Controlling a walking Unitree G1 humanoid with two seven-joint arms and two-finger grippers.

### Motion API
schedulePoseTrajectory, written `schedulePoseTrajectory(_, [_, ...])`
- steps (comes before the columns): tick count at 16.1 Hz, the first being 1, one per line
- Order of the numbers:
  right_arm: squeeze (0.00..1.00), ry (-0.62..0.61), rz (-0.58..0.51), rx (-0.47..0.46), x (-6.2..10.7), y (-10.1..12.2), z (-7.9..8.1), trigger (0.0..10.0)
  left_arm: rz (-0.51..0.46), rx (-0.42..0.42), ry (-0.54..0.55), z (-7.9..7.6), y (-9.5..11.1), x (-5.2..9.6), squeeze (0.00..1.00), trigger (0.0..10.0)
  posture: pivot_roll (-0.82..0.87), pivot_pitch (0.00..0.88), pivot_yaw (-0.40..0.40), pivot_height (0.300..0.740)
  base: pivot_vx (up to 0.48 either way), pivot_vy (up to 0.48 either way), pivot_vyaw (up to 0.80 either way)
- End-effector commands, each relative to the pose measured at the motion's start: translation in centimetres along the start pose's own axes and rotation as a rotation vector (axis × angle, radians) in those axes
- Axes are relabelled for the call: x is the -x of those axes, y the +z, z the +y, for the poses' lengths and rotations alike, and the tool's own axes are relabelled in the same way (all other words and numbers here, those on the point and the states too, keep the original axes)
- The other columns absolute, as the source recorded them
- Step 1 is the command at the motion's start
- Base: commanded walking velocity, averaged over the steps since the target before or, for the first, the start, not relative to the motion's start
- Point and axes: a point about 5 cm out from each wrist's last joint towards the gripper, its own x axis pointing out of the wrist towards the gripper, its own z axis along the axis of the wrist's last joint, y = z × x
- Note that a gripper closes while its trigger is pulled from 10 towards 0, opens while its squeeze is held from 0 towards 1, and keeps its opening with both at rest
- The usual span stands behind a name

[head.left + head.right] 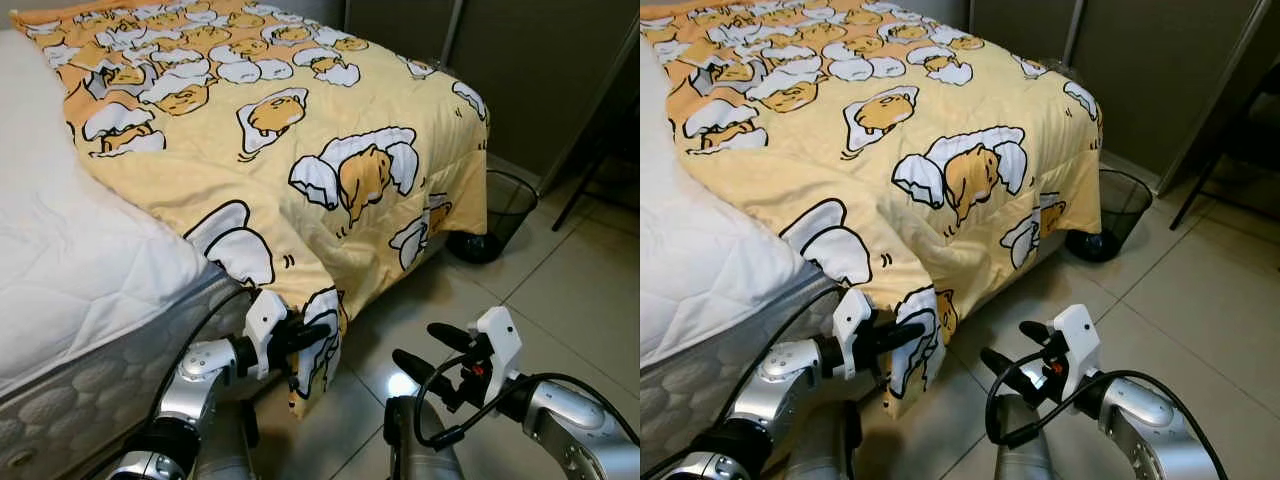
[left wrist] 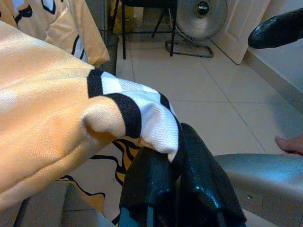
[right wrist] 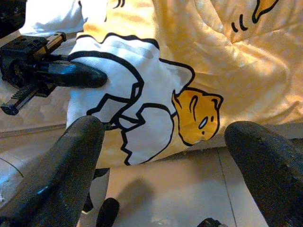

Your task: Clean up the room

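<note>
Your left gripper (image 1: pixel 308 335) sits at the lower centre-left of the left eye view, its two black fingers pressed together on the hanging corner of the yellow quilted blanket printed with white-and-orange cartoon egg figures (image 1: pixel 290 150). From the left wrist view you can see a black-edged white patch of that fabric bunched up right where the fingers (image 2: pixel 199 179) meet, so the cloth is pinched, not just touched. Below the pinch, the corner dangles down toward the glossy pale tiled floor (image 1: pixel 560 300).

Your right gripper (image 1: pixel 430 350) is at the lower centre-right of the same view, just beside the hanging corner and apart from it. Its fingers are spread wide; in the right wrist view they (image 3: pixel 61 175) frame the drooping egg print with bare tile below, and nothing lies between them.

You have the blanket spread across the bed from the upper left of the frame to its far corner at the upper right, draping over the foot edge. At the left, the bare white quilted mattress (image 1: pixel 70 260) is uncovered, with its grey patterned side panel (image 1: pixel 90 400) beneath.

A black mesh wastebasket (image 1: pixel 495 215) stands on the floor at the right, just beside the draped blanket edge. You will find no readable writing or brand mark on any of these things.
</note>
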Motion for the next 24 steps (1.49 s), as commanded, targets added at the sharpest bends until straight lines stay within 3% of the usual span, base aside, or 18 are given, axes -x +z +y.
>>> schedulePoseTrajectory(1, [0.00,-0.010,-0.004,0.010,0.11,0.15,-0.04,10.0,-0.004,-0.016,0.013,0.37,0.33,0.09,0.00,0.0,-0.14,0.000,0.017,0.587,0.000,-0.480,0.00])
schedulePoseTrajectory(21, [0.00,-0.007,0.002,0.007,0.18,-0.03,0.01,10.0,0.010,-0.005,0.003,0.21,-0.10,0.35,0.00,0.0,-0.14,0.000,0.013,0.587,0.000,-0.480,0.00])
schedulePoseTrajectory(23, [0.00,-0.010,0.025,0.000,0.38,-0.64,0.00,10.0,0.038,-0.032,0.053,0.11,-0.49,0.14,0.00,0.0,-0.14,0.000,0.009,0.587,0.000,0.000,0.00])
schedulePoseTrajectory(24, [0.00,-0.011,0.029,0.000,0.40,-0.73,0.01,10.0,0.024,0.019,0.061,-0.08,-0.52,-0.21,0.00,0.0,-0.14,0.000,0.009,0.587,0.000,0.000,0.00])
